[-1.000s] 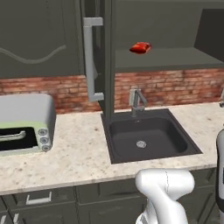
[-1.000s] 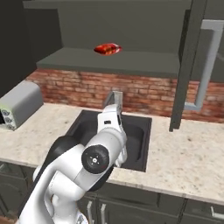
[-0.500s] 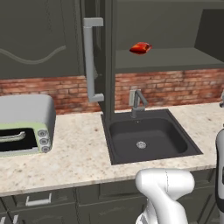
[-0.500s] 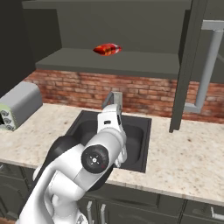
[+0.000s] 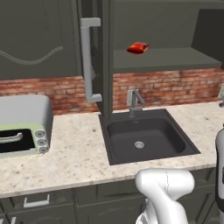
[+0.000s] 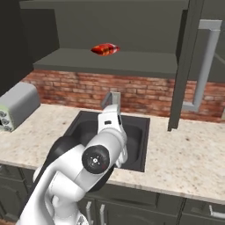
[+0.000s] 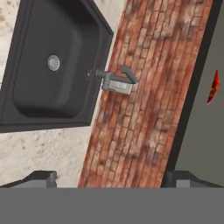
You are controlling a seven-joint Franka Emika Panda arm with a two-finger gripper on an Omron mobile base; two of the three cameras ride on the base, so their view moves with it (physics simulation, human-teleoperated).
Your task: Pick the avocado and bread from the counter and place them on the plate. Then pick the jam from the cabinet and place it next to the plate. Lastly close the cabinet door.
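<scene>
Left base view first: the small squat bright red jam jar sits on the flat inner shelf of the dark grey-green wall cabinet, up around 1 o'clock in the frame. The tall dark grey-green cabinet door stands swung open, edge-on, with its long light-grey vertical bar handle at about 11 o'clock. Below the shelf there's a red brick backsplash, then the wide beige speckled stone counter with a dark rectangular sink sunk into it and a grey faucet at the sink's back edge. A silver toaster oven sits on the counter out at 9 o'clock.

Right base view: same jam jar on the shelf, now near 12 o'clock, well apart from the open door at 2 o'clock. The white arm rises from 7 o'clock over the sink.

Hand view, rolled sideways: the gripper has its two dark tips far apart at the bottom edge, wide open and holding nothing. The sink is at 10 o'clock, the faucet near centre, and a sliver of the red jam shows at 3 o'clock.
</scene>
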